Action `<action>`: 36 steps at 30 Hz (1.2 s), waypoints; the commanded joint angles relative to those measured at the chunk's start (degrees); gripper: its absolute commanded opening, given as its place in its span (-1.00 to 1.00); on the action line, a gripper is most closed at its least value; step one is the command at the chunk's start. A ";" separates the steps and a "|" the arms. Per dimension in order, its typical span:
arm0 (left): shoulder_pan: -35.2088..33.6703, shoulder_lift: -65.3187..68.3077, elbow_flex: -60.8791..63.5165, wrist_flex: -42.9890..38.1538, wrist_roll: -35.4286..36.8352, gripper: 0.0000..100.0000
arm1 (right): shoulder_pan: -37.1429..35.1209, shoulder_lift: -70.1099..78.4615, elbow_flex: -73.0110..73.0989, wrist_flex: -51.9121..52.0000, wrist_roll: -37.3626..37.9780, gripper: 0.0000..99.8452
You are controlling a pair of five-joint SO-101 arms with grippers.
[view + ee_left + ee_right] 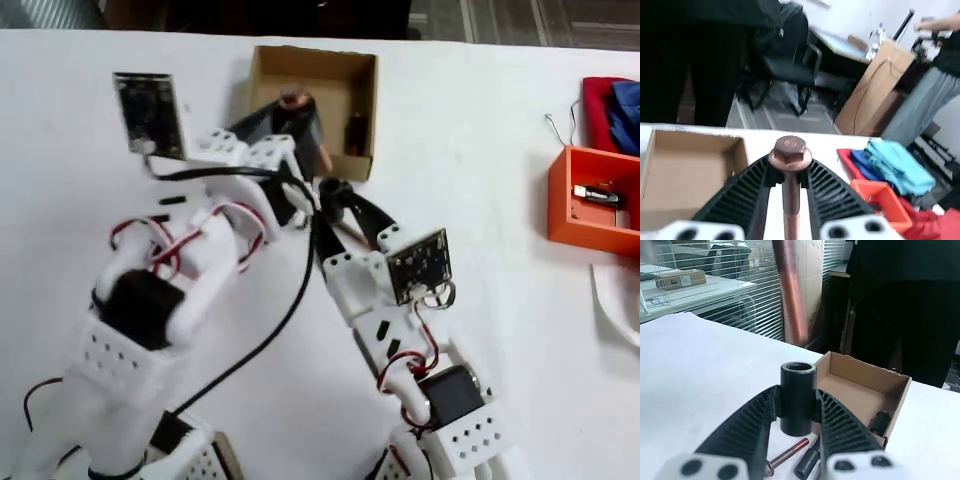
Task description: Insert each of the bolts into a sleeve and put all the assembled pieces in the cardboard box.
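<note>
My left gripper (790,169) is shut on a copper bolt (789,149), gripping it just under its hex head, with the shaft hanging down. In the high view this bolt (293,99) is held over the near-left part of the cardboard box (330,62). My right gripper (797,407) is shut on an upright black sleeve (797,385), its bore facing up. The copper bolt's shaft (789,295) hangs above the sleeve and apart from it. The right gripper (335,195) stands just in front of the box. A dark piece (355,133) lies inside the box.
A loose copper bolt (790,452) and a black sleeve (807,465) lie on the table under my right gripper. An orange tray (562,205) holding a small part sits at the right, with blue and red cloth (895,165) behind it.
</note>
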 commanded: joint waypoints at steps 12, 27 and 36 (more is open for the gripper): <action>2.02 -0.88 4.09 0.35 -6.86 -0.95 | 0.13 -1.19 -0.44 -1.45 0.53 -0.96; 6.07 -0.79 4.44 7.82 -10.64 -0.95 | 0.22 -1.19 -0.62 -1.63 0.53 -0.96; 5.80 -1.05 4.00 10.37 -10.90 -0.75 | 0.22 -1.19 -0.70 -1.63 0.53 -0.96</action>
